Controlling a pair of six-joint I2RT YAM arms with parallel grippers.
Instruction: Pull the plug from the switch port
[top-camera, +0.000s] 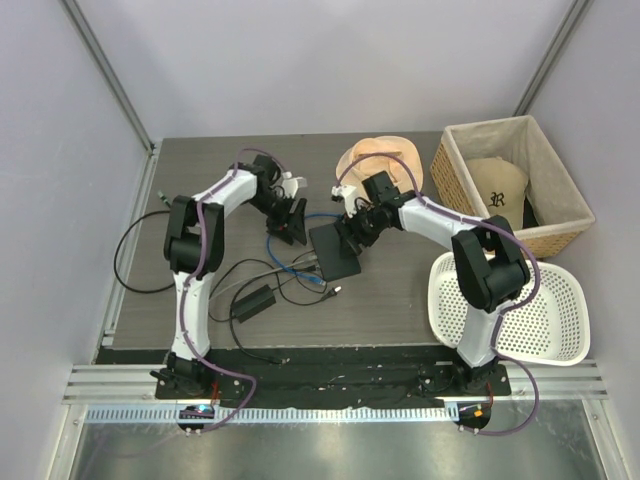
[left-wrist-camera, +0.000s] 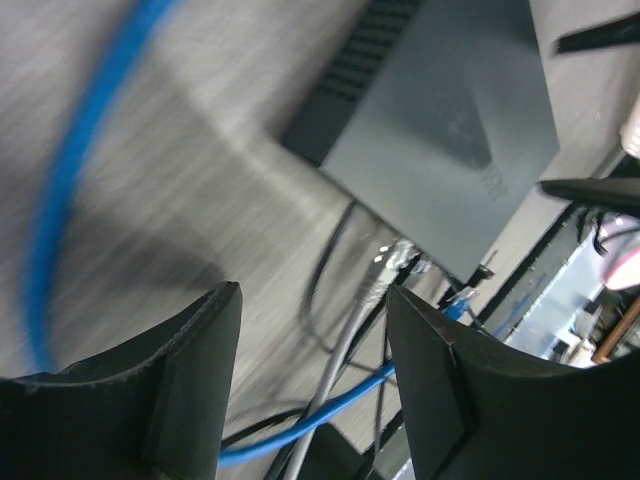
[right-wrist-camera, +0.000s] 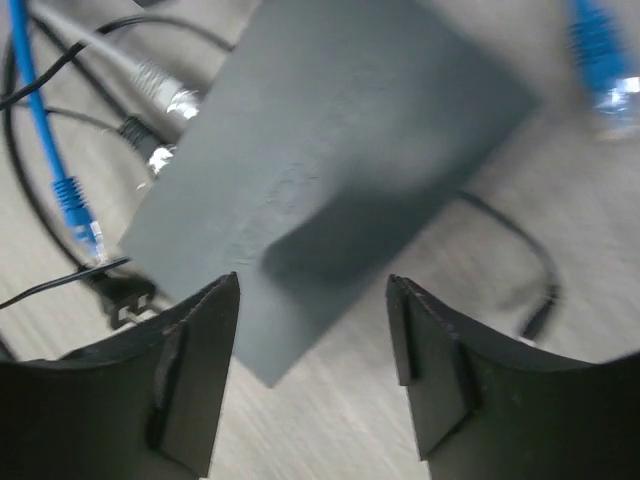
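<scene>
The black switch box (top-camera: 335, 252) (right-wrist-camera: 330, 150) (left-wrist-camera: 440, 130) lies flat mid-table. A grey cable's silver plug (right-wrist-camera: 168, 95) and a black lead (right-wrist-camera: 140, 140) sit in its port edge; the sockets themselves are hidden. The blue cable's plug (right-wrist-camera: 82, 215) (left-wrist-camera: 455, 305) (top-camera: 319, 283) lies loose on the table, apart from that edge. Another blue plug end (right-wrist-camera: 600, 60) lies blurred past the box's far side. My left gripper (top-camera: 293, 228) (left-wrist-camera: 315, 300) is open above the cables, holding nothing. My right gripper (top-camera: 352, 235) (right-wrist-camera: 313, 283) is open over the box's corner, empty.
A black adapter brick (top-camera: 253, 300) and loops of thin black lead lie near the front left. A tan hat (top-camera: 380, 160) sits behind the arms. A wicker basket (top-camera: 455, 165) with a cap stands at back right, a white plastic basket (top-camera: 520, 300) below it.
</scene>
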